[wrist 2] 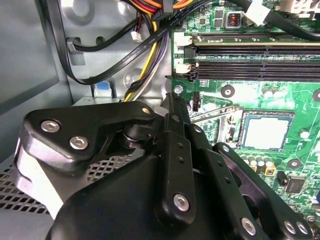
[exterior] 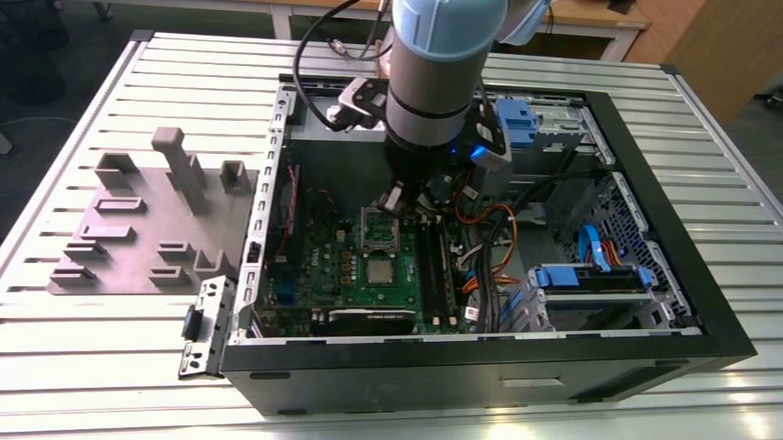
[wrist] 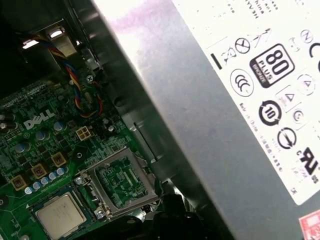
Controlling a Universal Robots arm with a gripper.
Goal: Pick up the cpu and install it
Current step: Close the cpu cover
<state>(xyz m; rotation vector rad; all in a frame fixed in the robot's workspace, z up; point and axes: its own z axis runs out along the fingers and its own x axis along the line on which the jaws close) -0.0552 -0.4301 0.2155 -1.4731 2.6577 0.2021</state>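
Inside the open black metal computer case (exterior: pixel 490 353), the small square silver-topped cpu (exterior: pixel 381 271) lies flat on the green motherboard (exterior: pixel 348 286), at six o'clock from the rectangular silver socket frame (exterior: pixel 380 229). Over that frame hangs the black gripper (exterior: pixel 398 200), clear of the cpu; it is closed. Whether pick-up has been made yet, I cannot tell: it is a job for a level, gentle edge pinch.

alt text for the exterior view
A robot arm reaches down into an open computer case lying on a slatted metal table, its hand above the green motherboard, near the silver cpu. Grey plastic blocks sit at the exterior view's left.
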